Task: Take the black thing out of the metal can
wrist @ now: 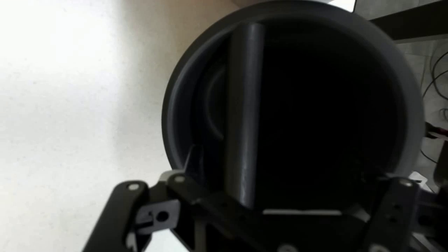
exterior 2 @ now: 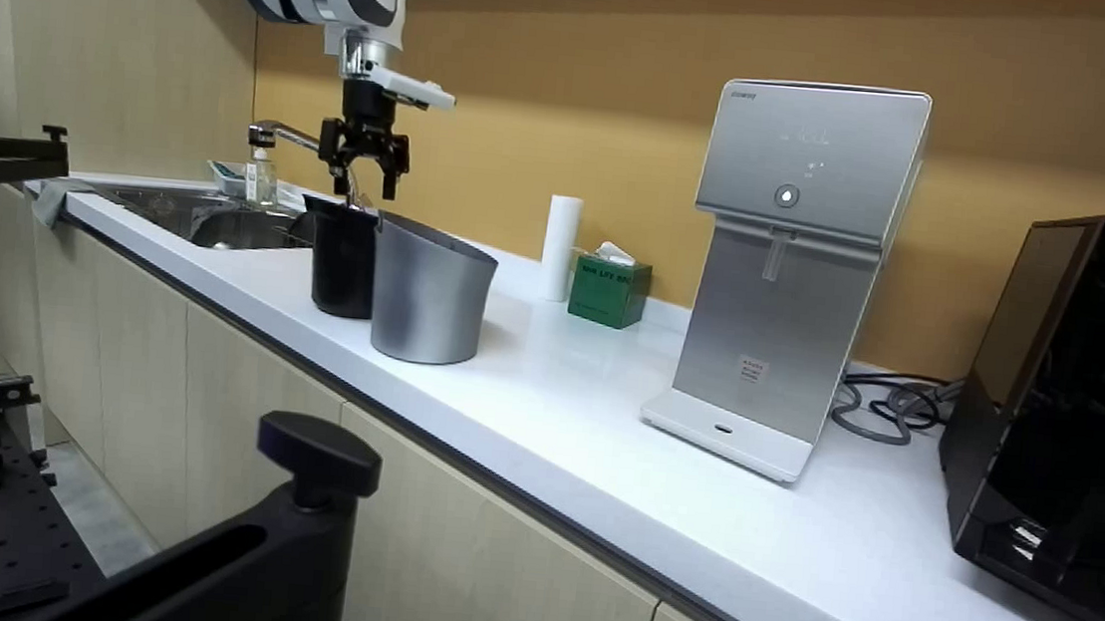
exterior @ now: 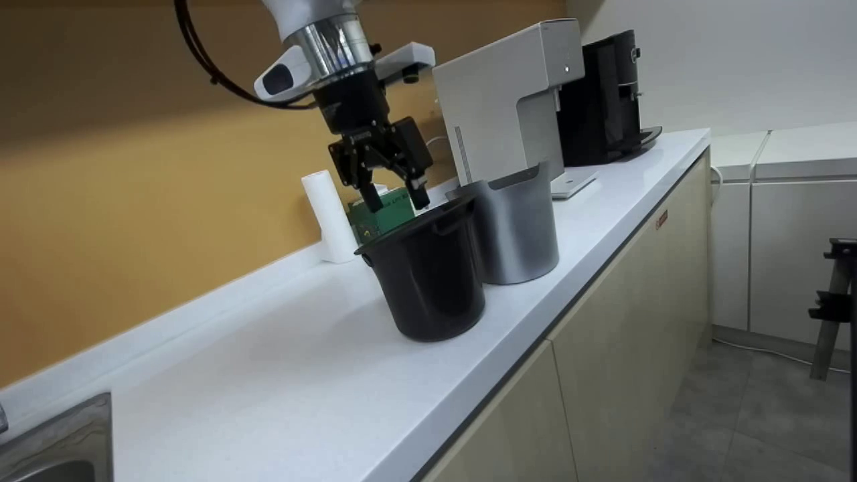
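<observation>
The black cup stands upright on the counter in both exterior views (exterior: 432,281) (exterior 2: 343,267). The dull grey metal can (exterior: 515,231) stands right beside it, and it also shows in an exterior view (exterior 2: 429,295). I cannot tell whether they touch. My gripper (exterior: 398,199) points down over the black cup's mouth, fingers apart and empty; it also shows in an exterior view (exterior 2: 364,182). In the wrist view the black cup's round rim (wrist: 413,115) lies below the open gripper (wrist: 280,168). A dark bar (wrist: 245,105) crosses the cup's mouth. The cup's inside is mostly too dark to see.
A white cylinder (exterior: 330,214) and a green tissue box (exterior 2: 609,293) stand by the wall. A grey water dispenser (exterior 2: 773,310) and a black coffee machine (exterior 2: 1082,427) stand farther along the counter (exterior 2: 543,420). A sink (exterior 2: 205,220) lies at the other end.
</observation>
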